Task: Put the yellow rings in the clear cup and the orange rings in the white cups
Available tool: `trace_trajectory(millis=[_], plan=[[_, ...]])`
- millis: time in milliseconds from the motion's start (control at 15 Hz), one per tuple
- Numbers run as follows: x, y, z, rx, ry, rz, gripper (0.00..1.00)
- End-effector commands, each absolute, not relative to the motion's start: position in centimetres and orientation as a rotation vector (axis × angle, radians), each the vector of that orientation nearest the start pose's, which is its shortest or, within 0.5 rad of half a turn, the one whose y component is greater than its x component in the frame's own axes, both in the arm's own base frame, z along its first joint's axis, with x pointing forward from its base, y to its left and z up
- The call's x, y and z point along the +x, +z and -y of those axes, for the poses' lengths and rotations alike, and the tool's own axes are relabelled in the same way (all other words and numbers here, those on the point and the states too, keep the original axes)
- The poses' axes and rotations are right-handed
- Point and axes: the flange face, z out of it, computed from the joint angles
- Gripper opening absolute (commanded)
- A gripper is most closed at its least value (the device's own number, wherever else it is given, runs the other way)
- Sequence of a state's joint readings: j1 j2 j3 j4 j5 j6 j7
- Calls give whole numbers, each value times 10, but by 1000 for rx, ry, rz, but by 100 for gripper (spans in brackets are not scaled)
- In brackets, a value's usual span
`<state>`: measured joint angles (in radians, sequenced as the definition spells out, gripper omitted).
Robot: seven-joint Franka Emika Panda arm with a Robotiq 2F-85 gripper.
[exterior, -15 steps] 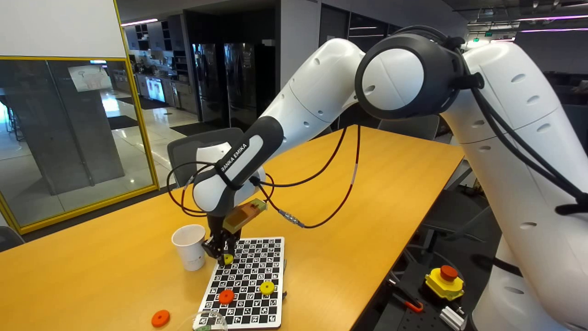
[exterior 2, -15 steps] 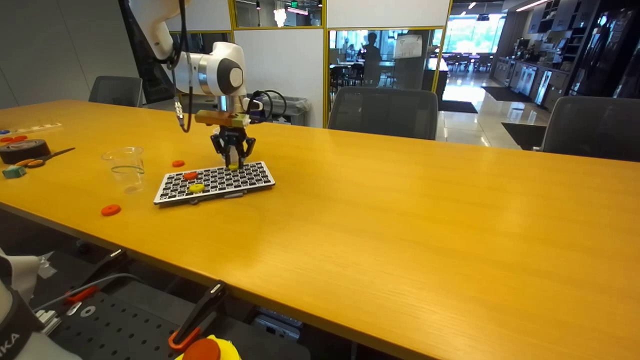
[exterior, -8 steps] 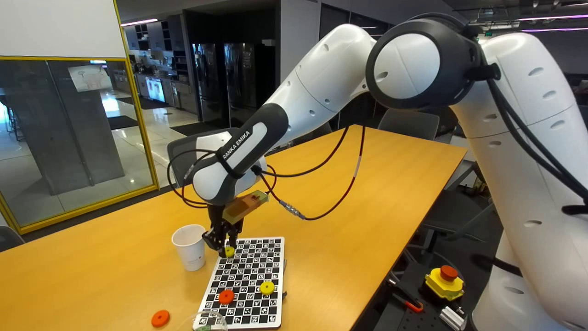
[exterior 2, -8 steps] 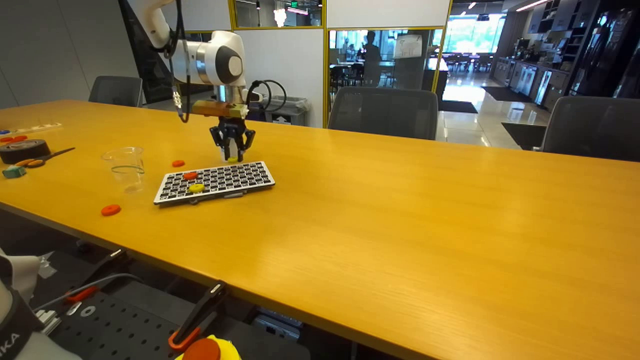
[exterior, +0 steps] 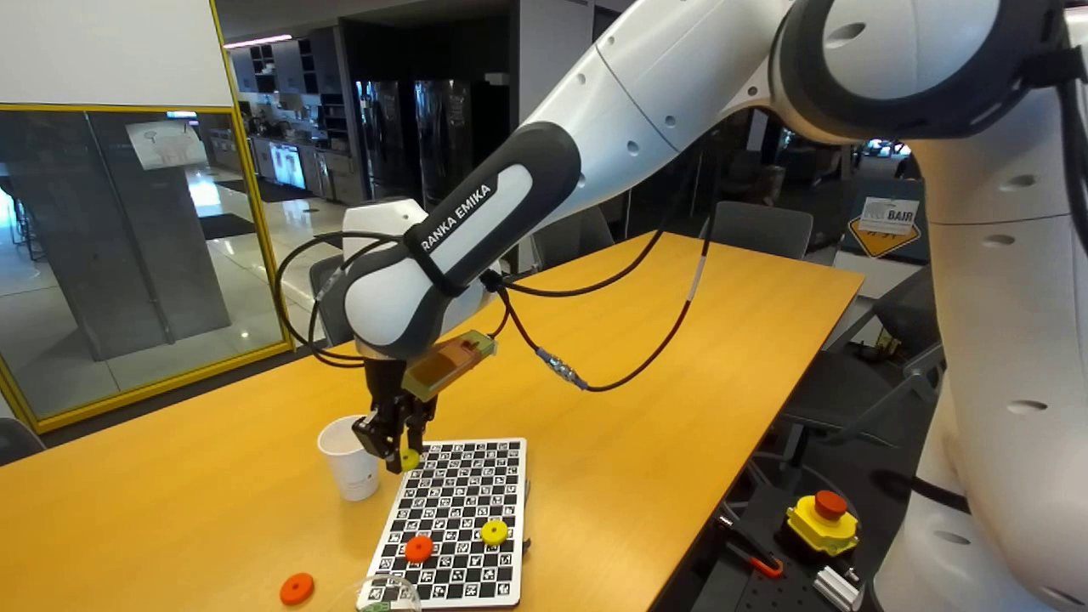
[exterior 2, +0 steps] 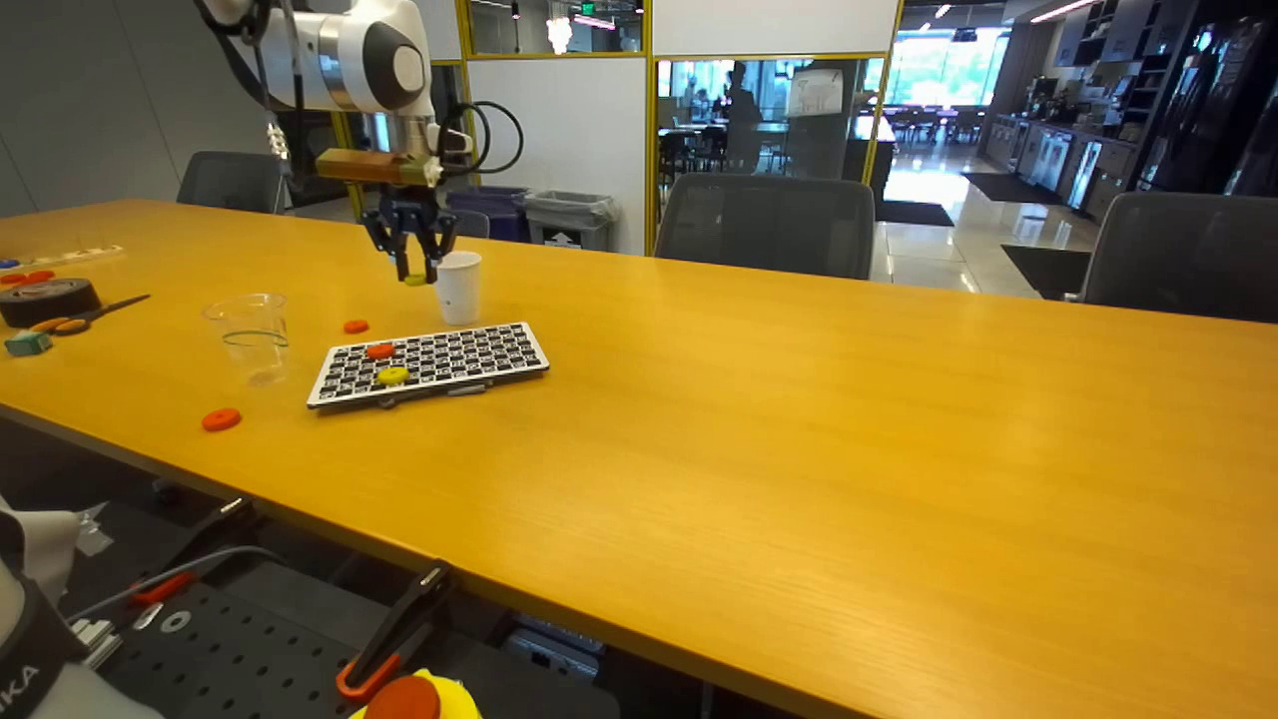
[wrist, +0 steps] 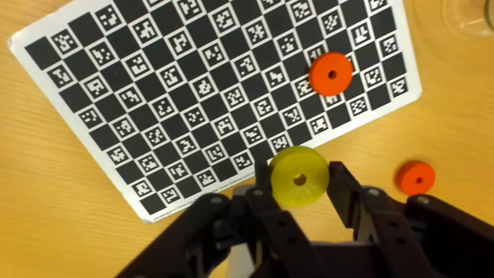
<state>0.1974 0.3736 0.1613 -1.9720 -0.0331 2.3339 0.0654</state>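
Jaws pinching a yellow ring [wrist: 299,166], one jaw against either side, its small hole showing in the wrist view. Ring held up in the air, apart from the checkered board [exterior: 463,501]; in both exterior views it shows near the white cup [exterior 2: 459,290], outside it. Cup stands upright on the worktop [exterior 2: 799,449], just beside a long edge of the board. On the board, lying flat: a second yellow ring [exterior: 494,539] and an orange ring [wrist: 331,83], near each other but apart. Off the same long edge as the white cup, loose on the worktop, another orange ring [wrist: 409,177]; seen in all three views. One further orange ring [exterior 2: 221,420] sits near the worktop's edge in an exterior view. Clear cup [exterior 2: 250,328] upright past a short end of the board, thin green line around its wall; only a corner of the wrist view catches part of it. Far left in an exterior view: roll of dark tape [exterior 2: 50,303], scissors [exterior 2: 116,308] with orange handles, small green block [exterior 2: 28,344], grouped close. Yellow box [exterior: 818,531] with a red button [exterior: 830,505], beyond the worktop's edge and lower than it.
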Motion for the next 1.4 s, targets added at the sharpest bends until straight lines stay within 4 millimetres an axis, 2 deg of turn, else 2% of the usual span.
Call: trace_trajectory(millis=[0, 467, 867, 1000, 1333], plan=[[533, 307, -237, -3050, 8, 585, 19], [465, 326, -301, -3010, 39, 839, 19], [413, 331, -333, -2993, 25, 998, 19], [403, 333, -340, -2979, 7, 1037, 19], [402, 338, -351, -2933, -26, 1064, 19]])
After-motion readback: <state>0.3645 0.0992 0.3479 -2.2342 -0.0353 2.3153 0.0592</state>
